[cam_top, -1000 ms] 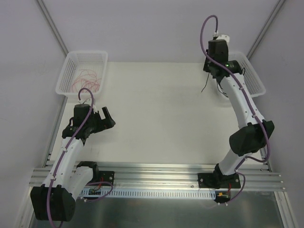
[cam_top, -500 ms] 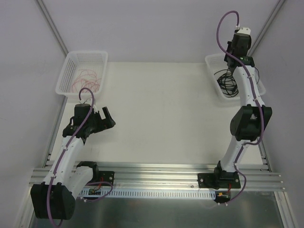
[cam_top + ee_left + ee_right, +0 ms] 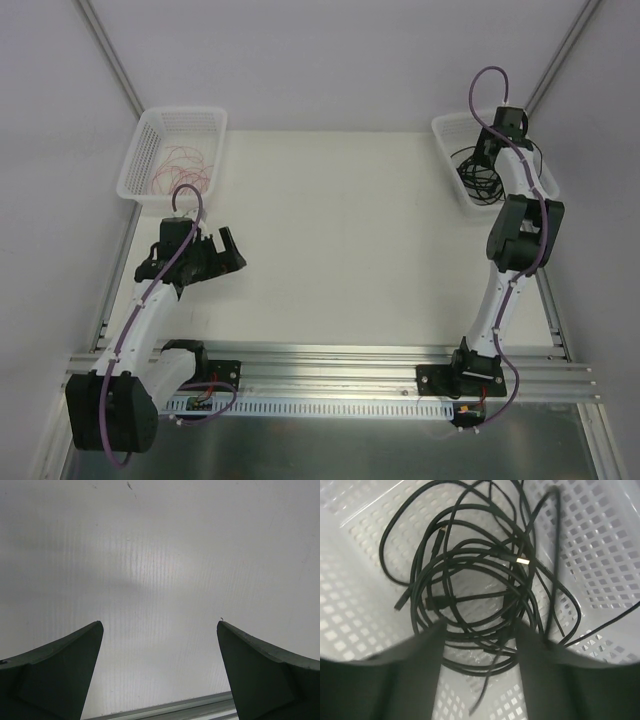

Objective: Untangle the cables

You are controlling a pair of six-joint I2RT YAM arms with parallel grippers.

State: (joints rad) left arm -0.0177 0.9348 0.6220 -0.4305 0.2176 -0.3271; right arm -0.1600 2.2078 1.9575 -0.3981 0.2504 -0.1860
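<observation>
Top external: right arm (image 3: 520, 235) has swung off the bench (image 3: 340, 240) to the right basket (image 3: 448, 124), and the black cables (image 3: 474, 170) now lie coiled inside it.
Right wrist view: right end effector (image 3: 479, 630) released, fingers parted just above the coil, nothing pinched; a second ago it was clenched and carrying a dangling black cord. Red wires (image 3: 185, 168) sit well apart in the left basket (image 3: 185, 112). Left end effector (image 3: 160, 630) unchanged, spread wide over the bench, holding nothing. Black and red look separated; drop-off seems to be finishing.
</observation>
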